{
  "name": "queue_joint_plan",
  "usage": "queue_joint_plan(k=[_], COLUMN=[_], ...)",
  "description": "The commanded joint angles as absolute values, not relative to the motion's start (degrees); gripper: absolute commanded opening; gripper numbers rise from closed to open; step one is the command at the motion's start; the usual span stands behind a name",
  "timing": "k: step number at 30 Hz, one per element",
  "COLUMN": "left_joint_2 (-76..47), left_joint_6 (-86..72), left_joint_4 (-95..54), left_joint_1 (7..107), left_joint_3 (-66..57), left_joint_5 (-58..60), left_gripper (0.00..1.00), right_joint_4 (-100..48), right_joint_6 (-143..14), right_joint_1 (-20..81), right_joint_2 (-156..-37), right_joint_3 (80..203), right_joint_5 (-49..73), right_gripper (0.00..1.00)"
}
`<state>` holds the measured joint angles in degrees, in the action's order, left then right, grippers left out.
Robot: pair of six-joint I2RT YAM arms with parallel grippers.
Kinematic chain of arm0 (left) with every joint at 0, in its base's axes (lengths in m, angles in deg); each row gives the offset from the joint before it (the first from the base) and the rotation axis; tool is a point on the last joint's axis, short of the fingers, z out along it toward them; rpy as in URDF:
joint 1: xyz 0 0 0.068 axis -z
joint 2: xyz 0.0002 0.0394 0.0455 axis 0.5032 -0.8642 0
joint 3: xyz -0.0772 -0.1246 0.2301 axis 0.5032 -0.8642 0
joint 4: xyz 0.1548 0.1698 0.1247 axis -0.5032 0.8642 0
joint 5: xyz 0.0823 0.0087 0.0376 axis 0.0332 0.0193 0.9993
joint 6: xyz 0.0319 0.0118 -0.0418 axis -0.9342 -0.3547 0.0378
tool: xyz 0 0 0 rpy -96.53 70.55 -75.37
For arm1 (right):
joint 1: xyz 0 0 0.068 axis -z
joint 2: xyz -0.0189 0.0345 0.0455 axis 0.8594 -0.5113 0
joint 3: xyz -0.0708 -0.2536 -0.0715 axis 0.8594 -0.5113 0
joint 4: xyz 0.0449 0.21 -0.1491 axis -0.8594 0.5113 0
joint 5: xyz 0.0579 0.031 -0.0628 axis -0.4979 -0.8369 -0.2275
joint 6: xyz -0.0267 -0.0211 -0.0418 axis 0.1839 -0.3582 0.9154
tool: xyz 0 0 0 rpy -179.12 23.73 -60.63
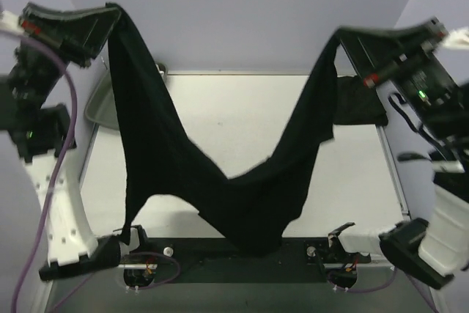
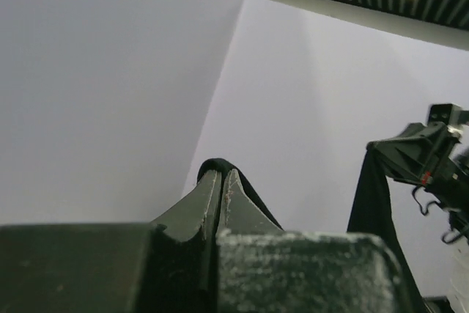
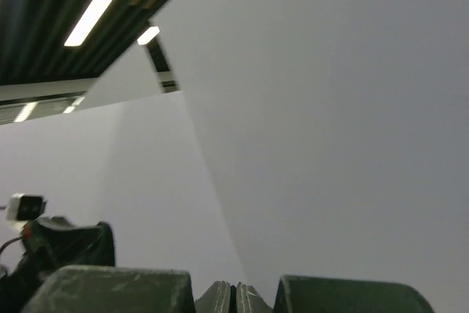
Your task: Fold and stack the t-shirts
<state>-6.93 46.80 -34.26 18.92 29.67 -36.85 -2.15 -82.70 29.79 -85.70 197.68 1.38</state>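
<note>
A black t-shirt (image 1: 220,181) hangs in the air between my two grippers, sagging in a deep U with its low point near the table's front edge. My left gripper (image 1: 113,16) is raised high at the far left and shut on one end of it. In the left wrist view the fingers (image 2: 209,196) are pressed together with a fold of black cloth (image 2: 242,181) at the tips. My right gripper (image 1: 338,36) is raised at the far right, shut on the other end. In the right wrist view the gripper (image 3: 235,295) is shut and the cloth is hidden. A second black t-shirt (image 1: 359,104) lies folded at the back right.
A shallow grey-green tray (image 1: 99,104) sits at the table's left edge, partly behind the hanging shirt. The white table (image 1: 242,119) lies beneath it. The arm bases stand at the near edge. The right arm with the hanging cloth (image 2: 374,196) shows in the left wrist view.
</note>
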Motion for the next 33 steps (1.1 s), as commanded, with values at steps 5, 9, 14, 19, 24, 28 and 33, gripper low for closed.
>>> queue_joint_plan(k=[5, 9, 14, 19, 24, 28, 33], left_joint_2=[-37.14, -50.69, -59.33, -61.26, -59.43, -53.55, -43.18], left_joint_6=[54.4, 60.38, 63.11, 72.14, 80.77, 82.19, 71.92], left_joint_4=[-47.59, -50.77, -50.16, -60.32, -72.65, -76.96, -81.01], left_joint_1=[18.78, 19.31, 19.05, 18.78, 18.96, 19.05, 19.13], left_joint_3=[31.05, 45.52, 59.44, 59.72, 54.11, 41.12, 7.38], left_joint_5=[-31.11, -33.03, -32.69, -31.2, -32.68, -37.85, -40.86], left_gripper=[0.0, 0.0, 0.0, 0.0, 0.0, 0.0, 0.0], right_joint_4=[-10.32, -21.04, -29.57, -37.13, -40.05, -42.76, -48.21], right_joint_6=[-85.54, -90.66, -92.41, -93.65, -96.9, -97.87, -93.49], right_joint_1=[51.47, 55.37, 56.96, 57.93, 57.75, 56.96, 54.24], right_joint_2=[-108.96, -114.15, -118.47, -114.43, -110.92, -101.09, -78.95], right_joint_3=[208.02, 208.27, 217.06, 212.06, 210.74, 188.26, 147.34], right_joint_5=[19.51, 16.78, 14.15, 10.82, -4.81, -13.09, -12.41], right_gripper=[0.0, 0.0, 0.0, 0.0, 0.0, 0.0, 0.0])
